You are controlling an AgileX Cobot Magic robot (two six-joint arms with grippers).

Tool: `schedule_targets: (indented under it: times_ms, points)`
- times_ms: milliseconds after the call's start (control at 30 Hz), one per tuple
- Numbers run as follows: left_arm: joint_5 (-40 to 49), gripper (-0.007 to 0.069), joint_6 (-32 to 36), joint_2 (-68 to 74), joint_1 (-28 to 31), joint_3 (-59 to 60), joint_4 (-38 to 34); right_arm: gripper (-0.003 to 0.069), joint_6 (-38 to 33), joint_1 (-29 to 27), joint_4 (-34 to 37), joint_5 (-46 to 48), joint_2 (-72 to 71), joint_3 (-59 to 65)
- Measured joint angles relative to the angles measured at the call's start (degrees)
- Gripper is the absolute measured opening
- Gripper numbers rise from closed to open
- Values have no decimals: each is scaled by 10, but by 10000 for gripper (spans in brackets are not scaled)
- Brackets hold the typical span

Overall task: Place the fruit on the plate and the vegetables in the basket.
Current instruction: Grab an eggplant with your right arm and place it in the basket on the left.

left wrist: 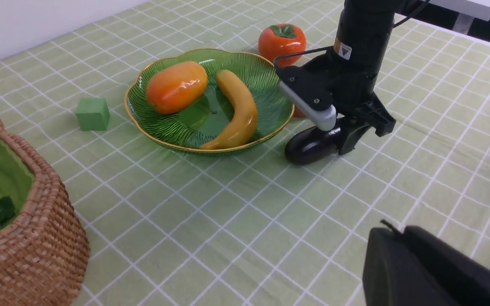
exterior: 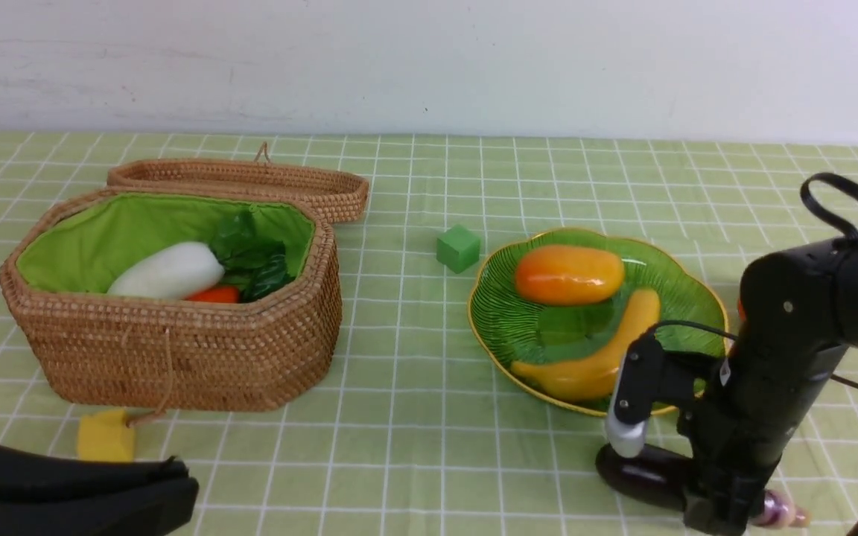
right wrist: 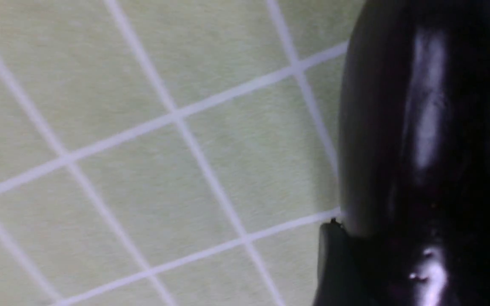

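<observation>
The dark purple eggplant (exterior: 637, 473) lies on the tablecloth just in front of the plate (exterior: 503, 320). My right gripper (exterior: 704, 495) is down over it, its jaws closed around its middle. In the left wrist view the gripper (left wrist: 347, 136) straddles the eggplant (left wrist: 309, 146). In the right wrist view one finger (right wrist: 330, 263) touches the eggplant (right wrist: 419, 127). The mango (exterior: 569, 275) and banana (exterior: 600, 357) lie on the plate. The persimmon (left wrist: 282, 41) stands on the cloth beside it. The radish (exterior: 168, 269) and carrot (exterior: 214, 295) lie in the basket (exterior: 176, 350). My left gripper (exterior: 179, 484) is shut and empty, raised at the near left.
The basket's lid (exterior: 250, 182) lies behind it. A green foam cube (exterior: 458, 248) sits between basket and plate. A yellow foam cube (exterior: 105, 435) sits at the basket's front, near my left gripper. The wall runs along the table's far edge.
</observation>
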Motion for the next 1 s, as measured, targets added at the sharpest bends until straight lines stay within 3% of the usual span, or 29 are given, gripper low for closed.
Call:
schedule_targets:
  times_ms: [100, 133, 233, 467, 700, 867, 900, 933, 1000]
  points:
    - [1, 22, 0, 0, 0, 0, 2, 366, 6, 3, 65, 58, -26, -29]
    - [1, 22, 0, 0, 0, 0, 7, 366, 17, 15, 124, 99, -51, -61]
    - [-5, 22, 0, 0, 0, 0, 20, 366, 35, 47, 189, 114, -71, -110]
    - [-81, 22, -76, 0, 0, -2, 119, 366, 61, 180, 237, -14, -25, -306]
    - [-144, 22, -291, 0, 0, -19, 372, 366, 69, 223, 268, -154, 143, -540]
    - [-84, 22, -513, 0, 0, -19, 555, 366, 69, 225, 277, -200, 256, -658]
    - [-81, 22, -513, 0, 0, -19, 555, 366, 69, 225, 277, -200, 260, -661]
    - [-55, 22, -580, 0, 0, -19, 607, 366, 66, 225, 277, -210, 286, -683]
    - [-30, 22, -650, -1, 0, -19, 666, 366, 56, 225, 278, -229, 317, -703]
